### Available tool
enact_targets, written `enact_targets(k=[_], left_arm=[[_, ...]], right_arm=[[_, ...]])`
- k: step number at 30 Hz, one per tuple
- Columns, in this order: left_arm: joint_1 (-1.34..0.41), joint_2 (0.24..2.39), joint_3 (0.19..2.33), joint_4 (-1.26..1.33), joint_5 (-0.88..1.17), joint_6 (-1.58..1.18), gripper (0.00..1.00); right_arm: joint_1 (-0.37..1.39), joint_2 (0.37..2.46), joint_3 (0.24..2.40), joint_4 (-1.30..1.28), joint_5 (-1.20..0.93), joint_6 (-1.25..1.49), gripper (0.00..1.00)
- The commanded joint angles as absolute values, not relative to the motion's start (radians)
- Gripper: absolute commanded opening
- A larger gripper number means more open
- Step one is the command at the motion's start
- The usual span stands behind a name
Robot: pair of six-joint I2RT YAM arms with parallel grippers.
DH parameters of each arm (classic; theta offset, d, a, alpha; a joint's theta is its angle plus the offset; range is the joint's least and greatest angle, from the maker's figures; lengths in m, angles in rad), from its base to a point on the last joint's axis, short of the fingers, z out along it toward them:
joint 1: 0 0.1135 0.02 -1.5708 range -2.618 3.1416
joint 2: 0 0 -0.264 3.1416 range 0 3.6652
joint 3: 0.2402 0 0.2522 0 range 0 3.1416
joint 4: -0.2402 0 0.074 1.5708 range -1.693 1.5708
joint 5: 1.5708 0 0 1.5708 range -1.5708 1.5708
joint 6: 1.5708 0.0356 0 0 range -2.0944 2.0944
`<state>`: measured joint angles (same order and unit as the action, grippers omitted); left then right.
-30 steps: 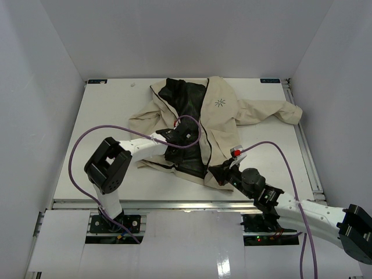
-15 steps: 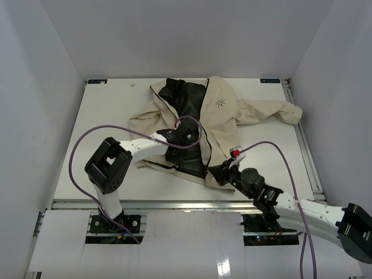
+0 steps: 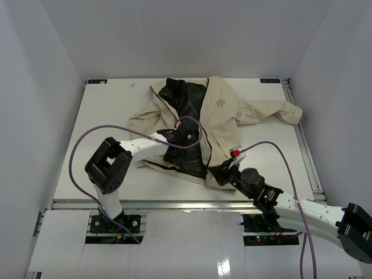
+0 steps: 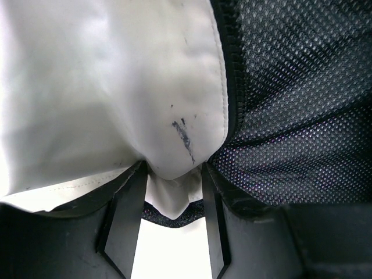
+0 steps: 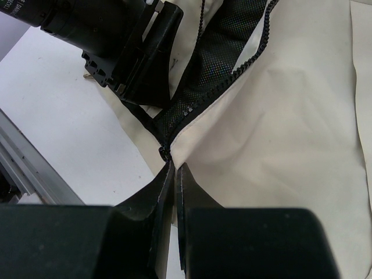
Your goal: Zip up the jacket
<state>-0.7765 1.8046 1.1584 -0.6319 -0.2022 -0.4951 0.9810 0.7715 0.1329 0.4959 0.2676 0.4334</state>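
The cream jacket (image 3: 221, 116) lies open on the white table (image 3: 104, 116), its black mesh lining (image 3: 186, 104) facing up. My left gripper (image 3: 172, 138) rests on the jacket's left front edge. In the left wrist view its gripper (image 4: 172, 168) is part open around a fold of cream fabric (image 4: 116, 87) beside the dark zipper teeth (image 4: 232, 70). My right gripper (image 3: 216, 173) is at the bottom hem. In the right wrist view its gripper (image 5: 175, 165) is pinched shut on the hem just below the zipper slider (image 5: 164, 153), with the open zipper teeth (image 5: 232, 75) running away from it.
The left gripper's black body (image 5: 133, 52) sits close beyond the slider in the right wrist view. A jacket sleeve (image 3: 273, 110) stretches towards the right wall. Purple cables (image 3: 116, 129) arch over both arms. The table's metal front rail (image 3: 174, 203) runs just below the hem.
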Motion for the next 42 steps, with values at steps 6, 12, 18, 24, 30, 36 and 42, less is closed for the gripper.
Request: enact_targets(k=[6, 12, 18, 24, 30, 36, 42], left_arm=[[-0.785, 1.767, 1.169, -0.676, -0.184, -0.477, 0.44], [-0.785, 1.756, 1.162, -0.678, -0.184, -0.478, 0.38], [-0.785, 1.751, 1.17, -0.684, -0.184, -0.477, 0.51], [-0.785, 1.734, 1.169, -0.684, -0.175, -0.472, 0.48], [-0.788, 1.724, 1.173, -0.695, -0.174, -0.474, 0.44], [-0.79, 1.723, 1.169, -0.701, -0.181, -0.469, 0.33], [-0.79, 1.722, 1.172, -0.701, -0.183, -0.469, 0.13]], right_arm=[[0.976, 0.787, 0.152, 0.54, 0.304, 0.407, 0.08], [0.976, 0.813, 0.161, 0.541, 0.301, 0.406, 0.08], [0.976, 0.808, 0.155, 0.54, 0.308, 0.411, 0.08], [0.977, 0.802, 0.151, 0.54, 0.309, 0.41, 0.08], [0.976, 0.799, 0.15, 0.541, 0.309, 0.41, 0.08], [0.976, 0.797, 0.143, 0.541, 0.31, 0.411, 0.08], [0.976, 0.798, 0.144, 0.541, 0.312, 0.41, 0.08]])
